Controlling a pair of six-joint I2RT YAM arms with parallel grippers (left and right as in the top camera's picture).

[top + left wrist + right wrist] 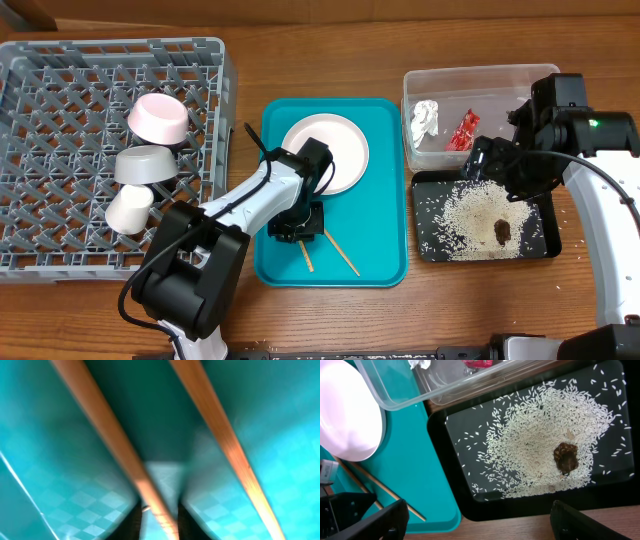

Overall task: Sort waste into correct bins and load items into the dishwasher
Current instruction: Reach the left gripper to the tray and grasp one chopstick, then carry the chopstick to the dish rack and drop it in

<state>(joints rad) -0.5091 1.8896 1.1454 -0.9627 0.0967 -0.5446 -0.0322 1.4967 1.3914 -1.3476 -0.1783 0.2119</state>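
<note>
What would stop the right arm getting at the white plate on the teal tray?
Probably nothing, so likely yes: the plate has its right half bare, and the teal tray beside it is free. The left arm overlaps only its lower left edge. The right fingers are open and empty.

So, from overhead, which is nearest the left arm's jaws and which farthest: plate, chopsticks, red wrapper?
1. Chopsticks, right at them on the teal tray.
2. White plate, farther up the same tray.
3. Red wrapper, far right in the clear tub.
</note>
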